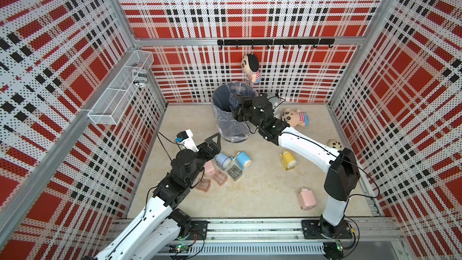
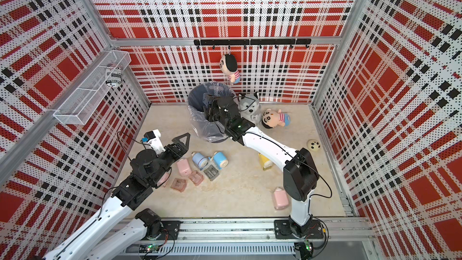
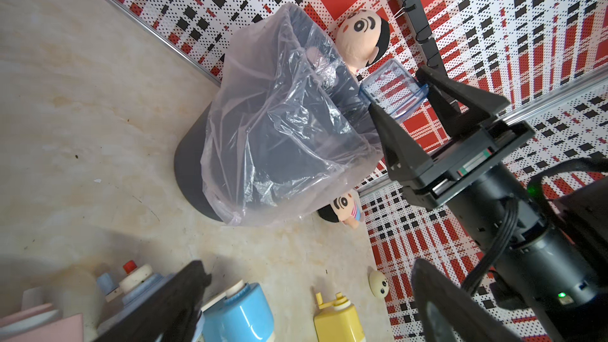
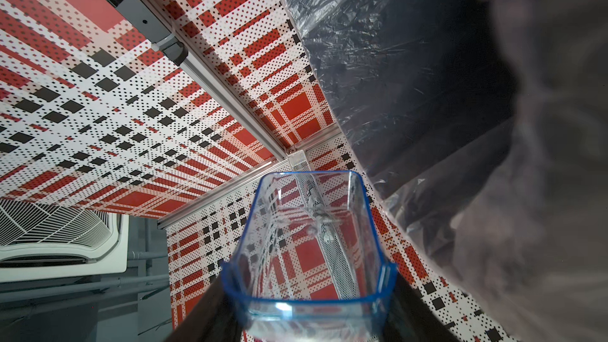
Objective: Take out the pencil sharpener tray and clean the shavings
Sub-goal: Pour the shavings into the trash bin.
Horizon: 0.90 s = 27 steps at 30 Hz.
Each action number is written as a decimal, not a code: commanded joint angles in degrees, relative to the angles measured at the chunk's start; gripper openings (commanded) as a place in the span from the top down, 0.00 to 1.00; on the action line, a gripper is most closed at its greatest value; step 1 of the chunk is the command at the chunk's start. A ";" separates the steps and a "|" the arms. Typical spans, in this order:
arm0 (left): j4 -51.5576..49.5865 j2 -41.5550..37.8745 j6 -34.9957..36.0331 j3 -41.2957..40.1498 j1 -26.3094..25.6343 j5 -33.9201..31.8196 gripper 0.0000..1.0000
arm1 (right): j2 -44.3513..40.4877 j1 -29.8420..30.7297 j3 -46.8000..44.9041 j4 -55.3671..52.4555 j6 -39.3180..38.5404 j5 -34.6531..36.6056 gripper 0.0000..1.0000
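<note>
Right wrist view: the tray (image 4: 309, 251), clear blue, sits clamped between the right gripper's (image 3: 398, 91) jaws above the bin (image 3: 190, 166), at 12 o'clock on the floor. Left gripper (image 3: 309, 266) gapes wide, at 9 o'clock from the sharpeners (image 1: 243, 160).

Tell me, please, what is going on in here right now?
The right claw is gripping a clear blue tray over the bag-lined bin; the tray looks nearly empty. The left claw is open and holds nothing, hovering near the sharpeners lying on the table. Three other trays lie loose beside them.
</note>
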 commanded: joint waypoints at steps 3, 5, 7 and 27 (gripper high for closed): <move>-0.26 -0.99 0.47 -1.21 0.14 -0.81 0.02 | -1.83 0.39 -1.56 0.79 -0.96 0.54 0.61; -0.21 -0.85 0.35 -1.38 0.09 -0.72 0.02 | -1.71 0.39 -2.95 1.86 -0.44 0.37 0.61; -0.20 -0.81 0.33 -1.45 -0.06 -0.76 0.02 | -1.24 0.39 -3.94 2.49 0.15 -0.06 0.61; 0.36 -0.07 0.77 -1.52 -0.89 -0.65 0.02 | -4.98 0.57 -1.98 0.93 -12.55 0.13 0.61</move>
